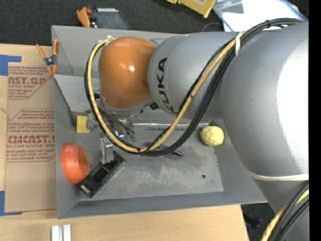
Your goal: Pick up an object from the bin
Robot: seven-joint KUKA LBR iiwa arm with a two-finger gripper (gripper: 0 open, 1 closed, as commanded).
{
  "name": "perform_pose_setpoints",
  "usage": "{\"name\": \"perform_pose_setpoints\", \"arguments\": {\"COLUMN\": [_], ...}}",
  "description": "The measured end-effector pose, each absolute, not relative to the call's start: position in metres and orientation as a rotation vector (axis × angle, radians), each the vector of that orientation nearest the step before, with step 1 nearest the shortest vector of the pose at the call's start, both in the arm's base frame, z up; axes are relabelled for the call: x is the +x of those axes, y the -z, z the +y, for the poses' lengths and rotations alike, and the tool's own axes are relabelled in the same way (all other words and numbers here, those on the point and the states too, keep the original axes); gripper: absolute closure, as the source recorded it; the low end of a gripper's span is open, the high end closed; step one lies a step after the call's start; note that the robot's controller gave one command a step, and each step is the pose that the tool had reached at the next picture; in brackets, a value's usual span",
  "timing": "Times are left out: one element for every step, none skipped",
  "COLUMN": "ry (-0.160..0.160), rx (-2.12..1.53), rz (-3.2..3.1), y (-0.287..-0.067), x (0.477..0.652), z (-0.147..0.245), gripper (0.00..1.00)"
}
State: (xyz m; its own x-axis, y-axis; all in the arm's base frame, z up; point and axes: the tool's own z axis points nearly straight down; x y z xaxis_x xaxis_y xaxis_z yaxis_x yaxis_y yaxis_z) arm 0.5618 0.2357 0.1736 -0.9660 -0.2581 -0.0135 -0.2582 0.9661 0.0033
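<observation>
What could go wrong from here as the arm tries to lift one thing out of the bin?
The tool sits just above the black oblong thing, which lies beside the orange cup near the bin's left wall. A descent might nudge the cup or jam the black thing into the corner. The looping cable hangs low and could snag.

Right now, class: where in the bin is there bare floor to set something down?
Bare: the lower middle of the bin floor, from the black bar across to below the yellow ball. Crowded: the left end, where orange cup, black bar and yellow block cluster by the hand.
</observation>
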Motion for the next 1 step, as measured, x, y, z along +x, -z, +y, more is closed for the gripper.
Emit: {"name": "perform_pose_setpoints", "arguments": {"ry": [-0.005], "rx": [-0.473], "rz": [3.095], "y": [-0.1686], "x": [0.5676], "z": [0.2396], "gripper": [0.0]}}
